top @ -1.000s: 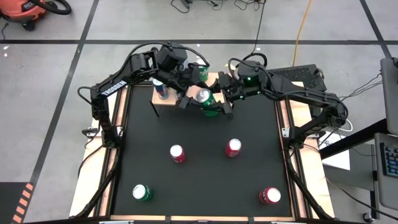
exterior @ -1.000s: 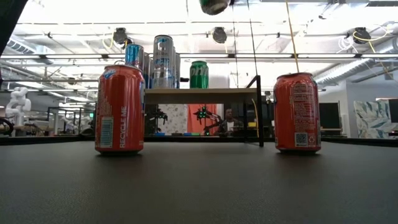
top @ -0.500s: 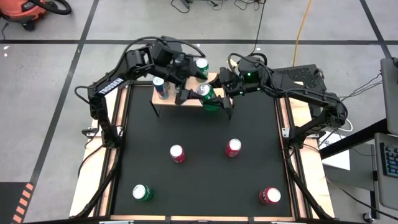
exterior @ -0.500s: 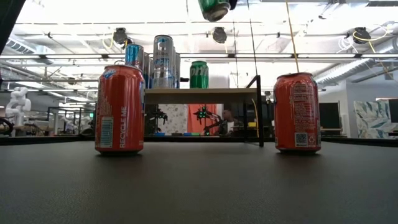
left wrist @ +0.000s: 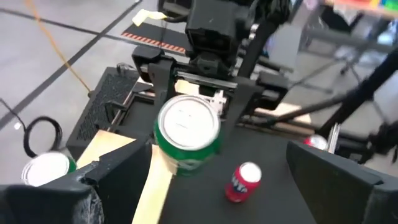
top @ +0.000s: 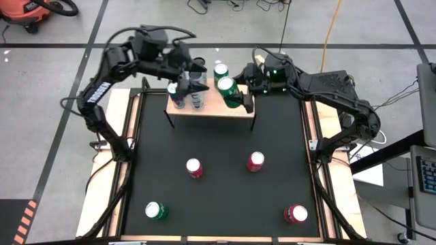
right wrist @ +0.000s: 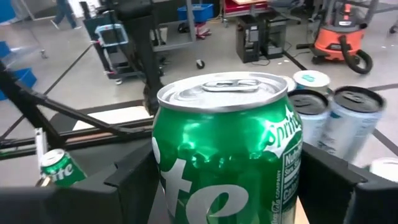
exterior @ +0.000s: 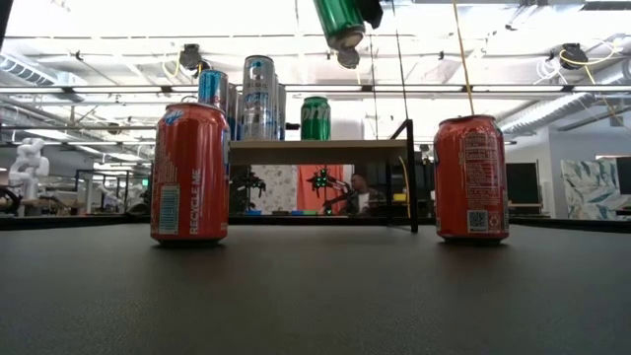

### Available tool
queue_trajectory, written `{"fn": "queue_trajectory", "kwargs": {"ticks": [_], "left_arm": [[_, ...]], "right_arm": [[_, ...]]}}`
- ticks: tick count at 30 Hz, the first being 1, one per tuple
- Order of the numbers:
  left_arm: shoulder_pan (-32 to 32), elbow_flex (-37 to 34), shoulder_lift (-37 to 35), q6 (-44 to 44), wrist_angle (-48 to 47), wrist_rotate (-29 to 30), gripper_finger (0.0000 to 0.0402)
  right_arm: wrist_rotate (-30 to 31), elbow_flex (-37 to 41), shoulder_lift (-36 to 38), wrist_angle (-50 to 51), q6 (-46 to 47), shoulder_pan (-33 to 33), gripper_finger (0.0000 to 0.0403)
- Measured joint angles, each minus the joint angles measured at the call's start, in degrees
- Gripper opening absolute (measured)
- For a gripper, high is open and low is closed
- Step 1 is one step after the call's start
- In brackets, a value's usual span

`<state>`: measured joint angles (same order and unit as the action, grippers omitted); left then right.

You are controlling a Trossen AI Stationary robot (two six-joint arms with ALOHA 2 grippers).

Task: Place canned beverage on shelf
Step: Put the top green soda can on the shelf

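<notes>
1. Green and glossy, the Sprite can (right wrist: 227, 152) is showing a silver top with the pull-tab intact.
2. It is hanging tilted above the shelf (top: 211, 107), over the light-wood board's right end.
3. The right gripper (top: 235, 93) is clamping it, fingers spread as wide as the can's body.
4. The left gripper (top: 193, 83) is hovering with fingers wide apart and holding nothing, over the cans standing at the shelf's back-left corner.

A large black rectangular tabletop (top: 218, 204) stands on a grey floor. Beyond its far left corner sits an orange shop vacuum (top: 30, 10); beyond its far right corner trails a thin yellow cable (top: 331, 30).
</notes>
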<state>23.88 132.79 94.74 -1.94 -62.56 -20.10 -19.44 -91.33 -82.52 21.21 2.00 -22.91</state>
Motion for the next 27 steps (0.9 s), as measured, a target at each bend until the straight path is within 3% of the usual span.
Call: {"fn": "queue_trajectory", "kwargs": {"ticks": [7,15,27], "left_arm": [[0.09,0.00,-3.61,-5.26,-0.86,2.64,0.0370],[0.11,-0.02,-6.13,-7.10,-1.18,6.30,0.0370],[0.11,0.02,-8.90,-8.26,-2.18,6.86,0.0370]], "right_arm": [[-0.56,-0.02,-1.53,-2.46,0.51,-1.63,0.0288],[-3.30,-0.07,-5.43,-23.88,10.41,-4.15,0.0288],[1.59,-0.07,-5.55,-28.69,16.00,-1.65,0.0288]]}}
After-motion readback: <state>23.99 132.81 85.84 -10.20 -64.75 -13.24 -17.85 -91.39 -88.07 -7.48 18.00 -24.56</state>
